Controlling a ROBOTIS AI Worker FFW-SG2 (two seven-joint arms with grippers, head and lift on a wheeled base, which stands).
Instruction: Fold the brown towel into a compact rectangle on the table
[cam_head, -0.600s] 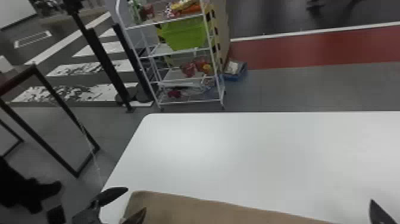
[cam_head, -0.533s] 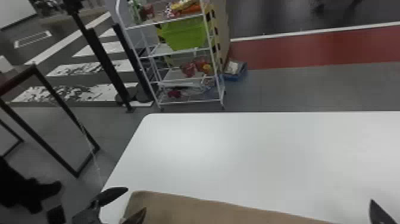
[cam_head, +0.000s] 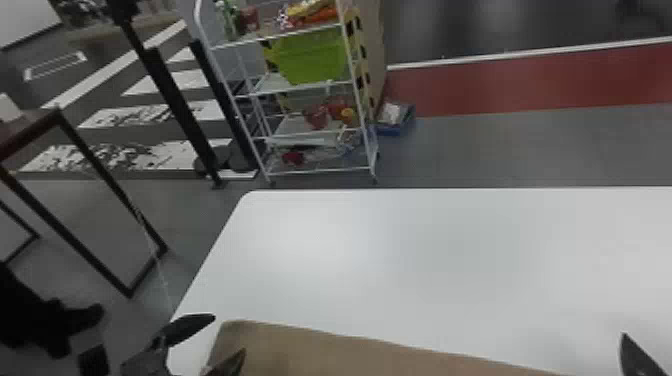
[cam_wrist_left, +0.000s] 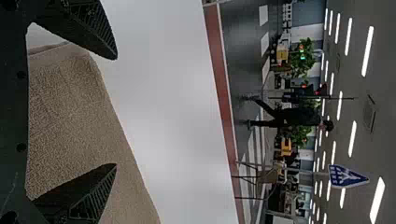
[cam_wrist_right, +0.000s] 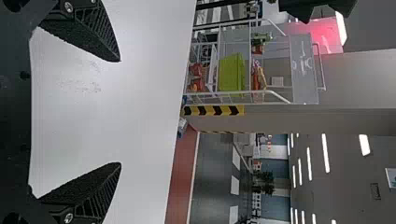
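Over the table's left edge at the bottom of the head view, my left gripper (cam_head: 220, 341) stands open beside the brown towel's far left corner. The brown towel (cam_head: 320, 352) lies along the near edge of the white table (cam_head: 400, 260). In the left wrist view, the towel (cam_wrist_left: 70, 107) spreads behind the parted fingers of my left gripper (cam_wrist_left: 116, 112), with nothing held. My right gripper (cam_head: 637, 357) is at the head view's lower right corner, over bare tabletop. Its two fingers stand wide apart in the right wrist view, the right gripper (cam_wrist_right: 120, 112) holding nothing.
Beyond the table stands a white wire shelf (cam_head: 300, 90) with a green bin (cam_head: 312, 57) and packages. A dark-framed table (cam_head: 55, 120) is off to the left. The white tabletop stretches past the towel's far edge.
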